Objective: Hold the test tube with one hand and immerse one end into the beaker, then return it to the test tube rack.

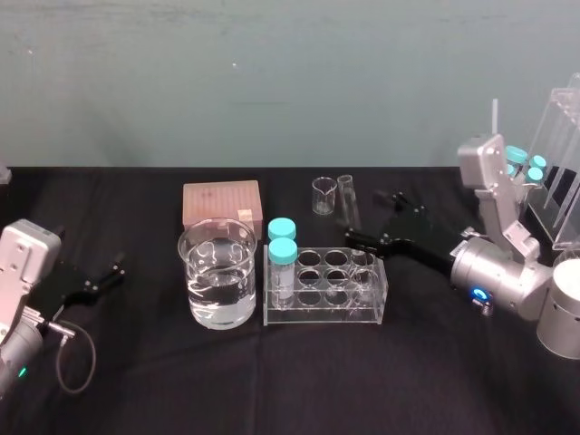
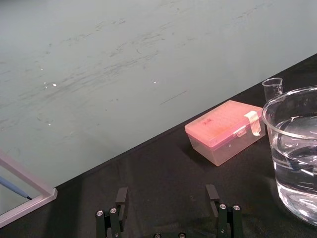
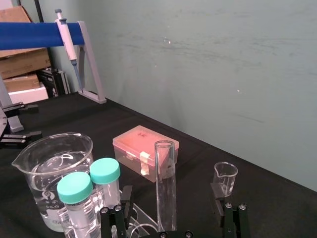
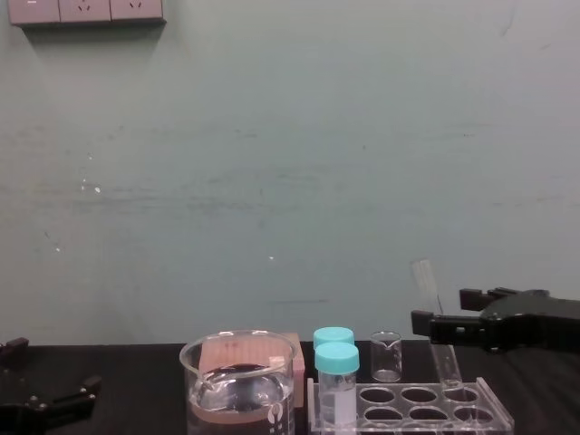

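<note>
Right gripper [image 1: 373, 217] hangs at the test tube rack's [image 1: 322, 315] rear right corner, jaws wide, empty — close squarely on the test tube [image 3: 165, 178], then lift straight. That tube leans in the rack's rear right hole between the jaws, touching neither; left gripper [image 1: 100, 276] idles open, well left of the rack.

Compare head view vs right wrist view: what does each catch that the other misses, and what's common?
Head, not wrist: the right gripper seen from outside, open astride the test tube. Wrist, not head: a pipette stand with a blue bar, at the back. Shared: the open left gripper, beaker of clear liquid, test tube rack, two teal-capped vials, pink box, small beaker.
</note>
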